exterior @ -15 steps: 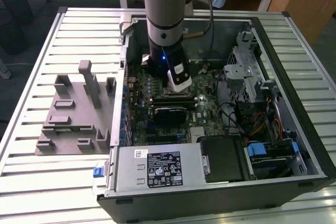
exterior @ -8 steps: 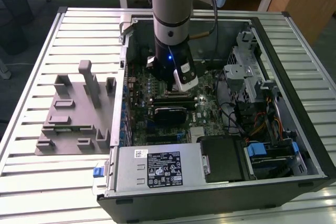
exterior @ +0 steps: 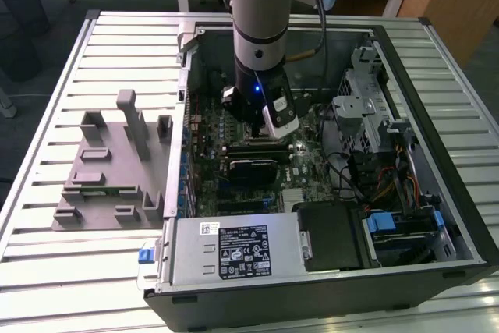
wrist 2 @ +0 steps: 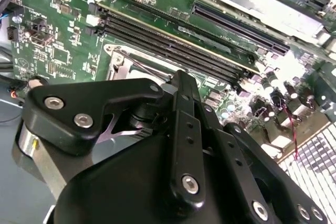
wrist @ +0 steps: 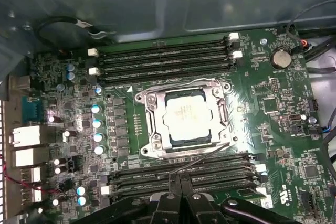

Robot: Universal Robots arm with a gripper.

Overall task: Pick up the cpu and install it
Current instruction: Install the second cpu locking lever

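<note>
The cpu (wrist: 186, 116) lies flat in its socket on the green motherboard (wrist: 273, 103), silver top up, with the metal socket frame (wrist: 149, 124) around it and the thin lever wire crossing one corner. My gripper (wrist: 177, 184) hangs above the board beside the socket, over the nearer memory slots. Its black fingers (wrist: 169, 199) are pressed together with nothing between them and stand apart from the cpu. In the exterior view the gripper (exterior: 255, 132) reaches down into the open computer case (exterior: 437, 154). The second wrist view has the gripper's black linkage (wrist 2: 184, 145) in front of the socket.
A grey slotted tray (exterior: 109, 169) lies on the table at the exterior view's left, outside the case. Inside the case are a silver power supply (exterior: 234, 251), a drive cage with cables (exterior: 366, 111), and rows of memory slots (wrist: 163, 59) on both sides of the socket.
</note>
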